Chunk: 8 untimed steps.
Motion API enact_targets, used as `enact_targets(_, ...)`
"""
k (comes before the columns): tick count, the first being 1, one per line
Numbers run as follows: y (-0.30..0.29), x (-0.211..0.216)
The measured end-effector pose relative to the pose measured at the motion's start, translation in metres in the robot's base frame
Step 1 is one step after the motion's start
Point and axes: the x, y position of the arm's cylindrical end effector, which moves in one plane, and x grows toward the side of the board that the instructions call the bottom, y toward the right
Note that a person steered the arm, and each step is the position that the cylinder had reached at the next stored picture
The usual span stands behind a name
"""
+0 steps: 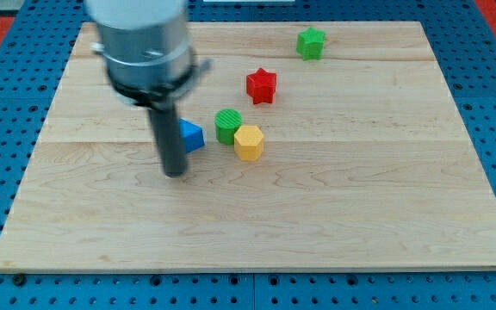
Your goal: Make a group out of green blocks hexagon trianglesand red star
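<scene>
On wooden board (386,224): two green blocks (228,126), one red star (262,85).

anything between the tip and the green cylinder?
Yes. The blue triangle sits directly between my tip and the green cylinder, right beside the rod. The yellow hexagon touches the cylinder's far side.

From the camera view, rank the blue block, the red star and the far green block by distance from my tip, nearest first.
1. Blue triangle block, just to the view's right of my tip.
2. Red star, up and to the right.
3. Green star-like block, near the board's top edge, farthest.
</scene>
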Motion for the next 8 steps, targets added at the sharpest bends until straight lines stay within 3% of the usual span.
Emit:
enact_targets(1,-0.003,-0.048)
enact_targets(2,0.050,-0.038)
enact_targets(3,0.054,-0.048)
enact_targets(4,0.041,-0.127)
enact_targets(5,0.086,-0.164)
enact_targets(6,0.131,-0.166)
enact_targets(8,0.143,-0.118)
